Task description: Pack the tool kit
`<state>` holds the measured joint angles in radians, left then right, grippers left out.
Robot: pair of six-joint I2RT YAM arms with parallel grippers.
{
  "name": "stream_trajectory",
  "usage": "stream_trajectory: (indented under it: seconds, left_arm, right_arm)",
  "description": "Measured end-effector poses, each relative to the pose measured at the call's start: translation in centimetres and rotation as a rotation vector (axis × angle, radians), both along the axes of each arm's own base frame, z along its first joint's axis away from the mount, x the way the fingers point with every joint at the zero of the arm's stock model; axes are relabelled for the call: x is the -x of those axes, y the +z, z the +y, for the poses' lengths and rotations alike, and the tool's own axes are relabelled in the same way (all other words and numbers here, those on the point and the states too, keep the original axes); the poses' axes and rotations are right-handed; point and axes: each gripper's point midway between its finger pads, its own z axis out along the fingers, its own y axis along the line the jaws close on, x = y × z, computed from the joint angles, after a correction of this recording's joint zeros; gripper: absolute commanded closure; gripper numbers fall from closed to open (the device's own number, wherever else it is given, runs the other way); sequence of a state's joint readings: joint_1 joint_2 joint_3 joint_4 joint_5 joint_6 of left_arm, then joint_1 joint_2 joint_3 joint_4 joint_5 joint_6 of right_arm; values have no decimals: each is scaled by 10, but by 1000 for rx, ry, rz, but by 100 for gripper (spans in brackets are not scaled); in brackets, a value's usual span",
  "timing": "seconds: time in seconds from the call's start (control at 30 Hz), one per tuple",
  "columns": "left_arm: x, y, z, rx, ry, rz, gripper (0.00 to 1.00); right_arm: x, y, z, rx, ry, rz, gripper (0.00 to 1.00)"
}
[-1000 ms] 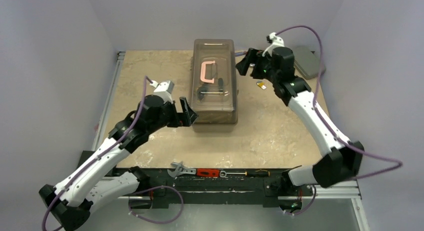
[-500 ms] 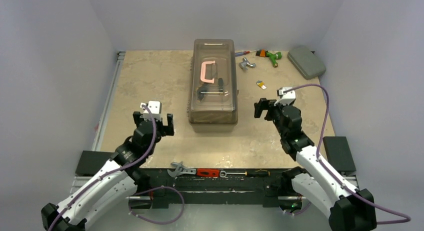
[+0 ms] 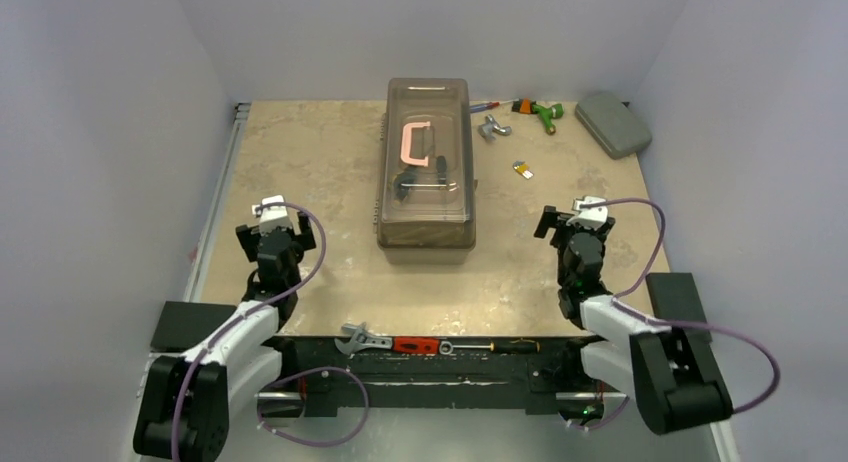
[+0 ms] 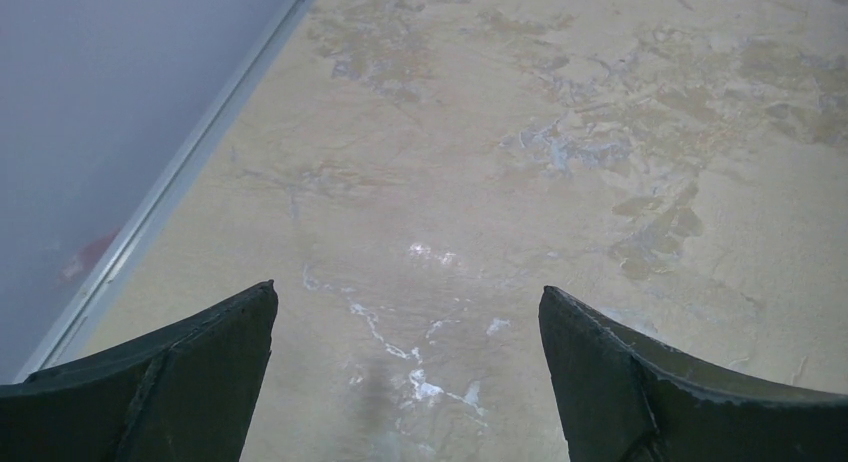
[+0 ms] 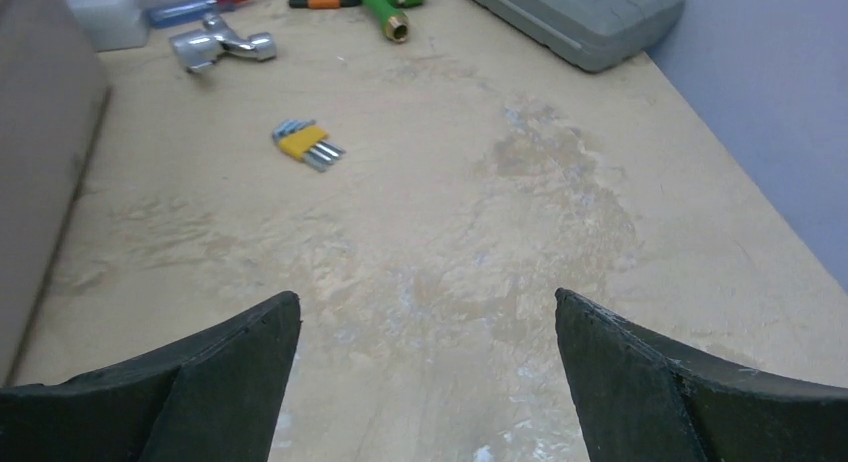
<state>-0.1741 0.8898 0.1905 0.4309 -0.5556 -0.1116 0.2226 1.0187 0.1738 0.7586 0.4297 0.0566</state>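
I am seeing the toolbox (image 3: pixel 428 162) sitting in the middle of the table (image 3: pixel 300 152), toward the far side. Its long axis is running straight away from the arm bases, one short end facing me and the other facing the back wall. The smoky lid (image 3: pixel 447 102) is lying closed on top. The pink handle (image 3: pixel 412 144) is showing on it as a C shape, lying along that same axis and opening to the right. Dark tools are showing faintly through the lid just in front of it.

Both arms are folding low over their bases, well apart from the toolbox. The left gripper (image 3: pixel 277 240) (image 4: pixel 405 297) is hovering above the near-left part of the table, pointing toward the far side. Its fingers are spreading wide and gripping nothing, with only bare table between them. The right gripper (image 3: pixel 570 227) (image 5: pixel 427 302) is doing likewise at the near right, wide apart and empty.

The right wrist view is catching the toolbox wall at its left edge. Ahead of it a yellow hex key set (image 5: pixel 307 144) is lying on the table, with a grey case (image 5: pixel 575 17) in the far right corner.

Along the near edge, a wrench (image 3: pixel 362 339) and a red-handled tool (image 3: pixel 415 345) are lying on the black rail (image 3: pixel 300 354) between the arm bases.
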Motion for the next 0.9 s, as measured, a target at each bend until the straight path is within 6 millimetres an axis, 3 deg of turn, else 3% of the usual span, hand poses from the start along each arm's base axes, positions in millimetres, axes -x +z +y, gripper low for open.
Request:
stream_trajectory:
  seconds: [0.17,0.27,0.33,0.37,0.53,0.6,0.73,0.9]
  left_arm:
    - [-18,-13,-2,35,-60,5,1]
    - [-30,-12,-3,56,-101,-25,5]
    - [-38,-12,-7,56,-147,-42,5]
    - [-42,-13,-9,56,-167,-46,4]
    - [-54,-31,-21,55,-253,-13,0]
    - [-59,-28,-22,54,-257,-8,0]
    - [-73,-8,-22,48,-255,-61,0]
    - [-74,-6,-22,47,-253,-66,0]
  right_arm:
    - [-10,-40,-27,-40,-52,45,7]
    - [-18,-48,-28,-54,-37,34,16]
    - [-22,-56,-25,-56,-19,37,2]
    - [-23,-59,-24,-58,-12,52,1]
    - [-55,-36,-14,-46,43,23,1]
    - [-63,-26,-10,-40,68,-1,1]
    - [-63,-30,-6,-33,94,17,1]
    - [-63,-31,-5,-31,101,22,1]
